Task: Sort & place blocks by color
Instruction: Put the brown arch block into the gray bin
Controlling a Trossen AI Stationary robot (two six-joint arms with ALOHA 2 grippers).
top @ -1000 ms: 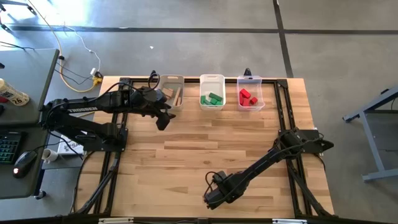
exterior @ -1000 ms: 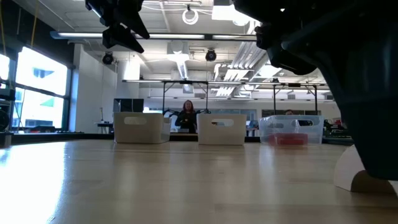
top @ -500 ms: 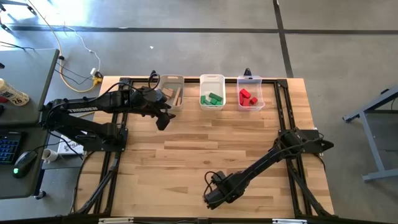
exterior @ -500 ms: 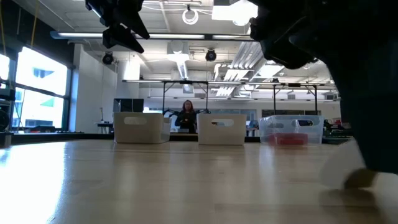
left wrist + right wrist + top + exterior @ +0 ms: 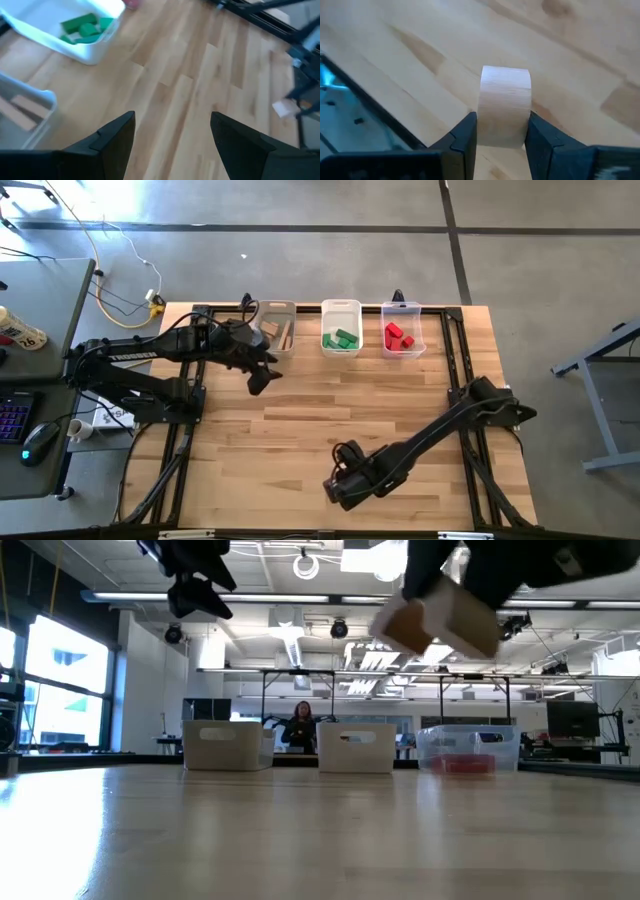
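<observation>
My right gripper (image 5: 335, 490) hangs above the table's near edge, right of its middle, shut on a plain tan block (image 5: 505, 100) with a rounded end. In the low view that block (image 5: 445, 620) hangs high above the tabletop. My left gripper (image 5: 258, 380) stands open in the air just in front of the left bin (image 5: 275, 327), nothing between its fingers (image 5: 117, 135). The left bin holds tan blocks, the middle bin (image 5: 341, 328) green blocks (image 5: 80, 27), the right bin (image 5: 402, 330) red blocks. My right gripper pinches the tan block by two opposite flat sides (image 5: 482, 122) between its two fingers (image 5: 465, 135). The block's rounded end sticks out past the fingertips. The block is lifted clear of the table and sits tilted in the low view.
The three bins stand in a row along the table's far edge. Bare wood lies between them and my right gripper. Black frame rails (image 5: 470, 470) run along the table's left and right sides. A person (image 5: 300, 728) sits in the room beyond the table.
My right gripper has gone up from the tabletop with the tan block. The block lay on the wood a second ago and now hangs clear and tilted. My left gripper has stayed where it was.
</observation>
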